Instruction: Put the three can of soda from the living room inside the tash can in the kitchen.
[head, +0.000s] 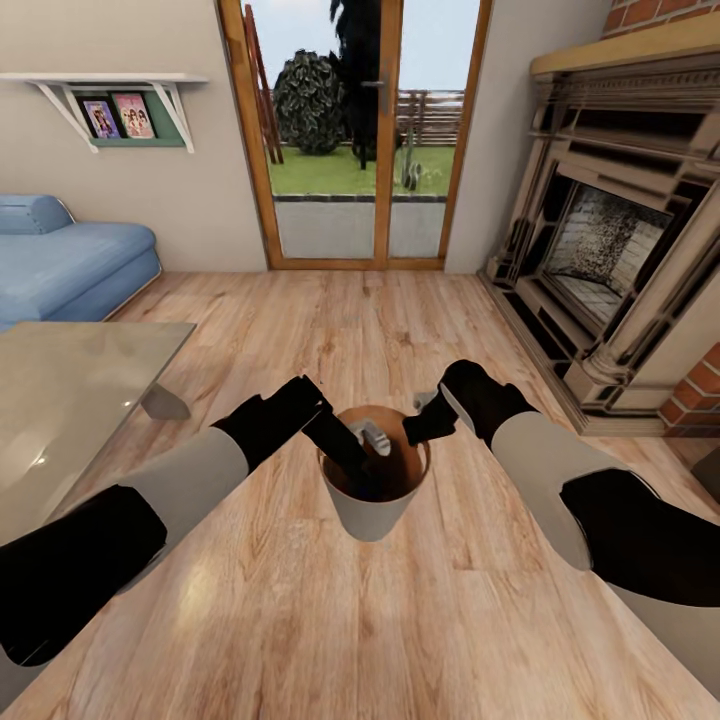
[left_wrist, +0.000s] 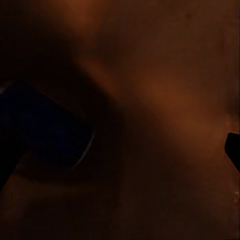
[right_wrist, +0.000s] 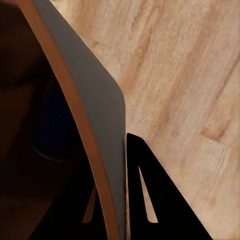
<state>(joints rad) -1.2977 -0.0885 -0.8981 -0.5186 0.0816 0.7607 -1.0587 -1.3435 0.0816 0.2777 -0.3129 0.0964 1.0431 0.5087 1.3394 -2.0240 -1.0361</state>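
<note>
bin: tash can (head: 372, 512) stands on the wood floor (head: 400, 330), between both arms, in the middle of the head view; pale outside, brown inside.
right gripper: right gripper (head: 428, 424) pinches the bin's rim on the robot's right side. Right wrist view shows the wall (right_wrist: 95, 110) running between the two fingers (right_wrist: 150, 195), one finger inside, one outside, pressed onto it.
left gripper: left gripper (head: 345, 455) reaches down inside the bin from the robot's left. Left wrist view is dark brown interior (left_wrist: 165, 100); one dark finger (left_wrist: 45, 130) is visible, the other only as a tip at the frame edge. Spread or closed: can't tell.
can: a dark blue body shows inside the bin, just beside the left gripper. Looks like a can of soda. Contact with the fingers: can't tell.
room: living room. Blue sofa (head: 70, 260) far left, glass table (head: 80, 380) near left, brick fireplace (head: 610, 260) right, glazed door (head: 355, 130) straight ahead, wall shelf (head: 110, 100) above the sofa.
</note>
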